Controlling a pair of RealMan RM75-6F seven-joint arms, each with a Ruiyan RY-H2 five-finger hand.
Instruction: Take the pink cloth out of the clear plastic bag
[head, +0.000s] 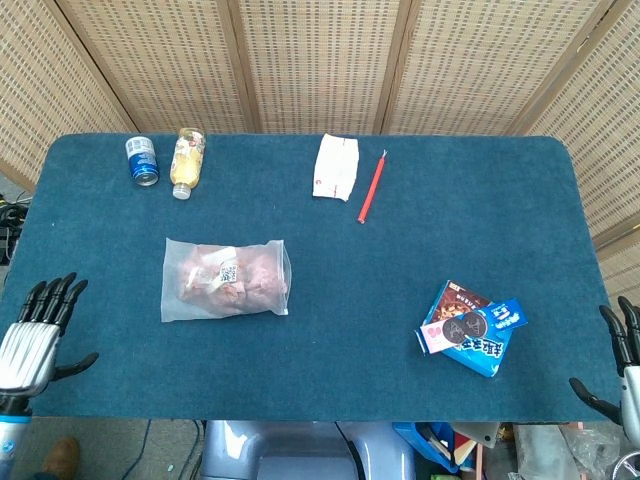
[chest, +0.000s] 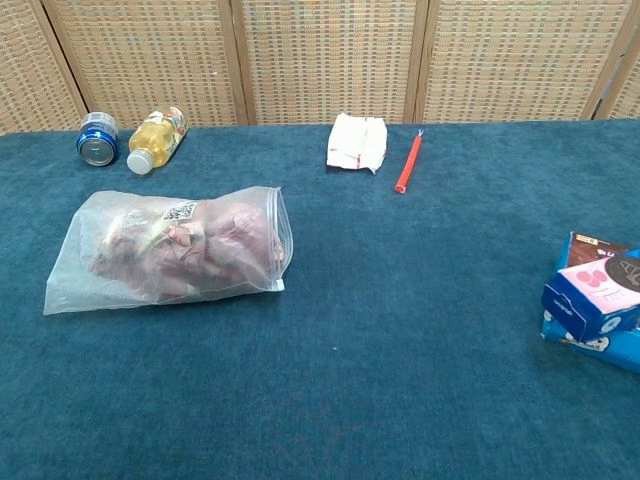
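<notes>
From my seat, the head view showed both hands at the counter's (head: 330, 400) near edge; the chest view showed neither. My left hand (head: 30, 340) sat at the near left corner, fingers spread apart and empty. My right hand (head: 622, 365) was at the near right corner, partly cut off by the frame, fingers apart, holding nothing. The clear plastic bag (head: 225, 278) lay flat on the left half of the counter, well apart from both hands. The chest view gave the better look inside: the pink cloth (chest: 185, 250) was bunched within, under a white label. Far left lay a can (head: 142, 161) beside a bottle (head: 187, 160).
</notes>
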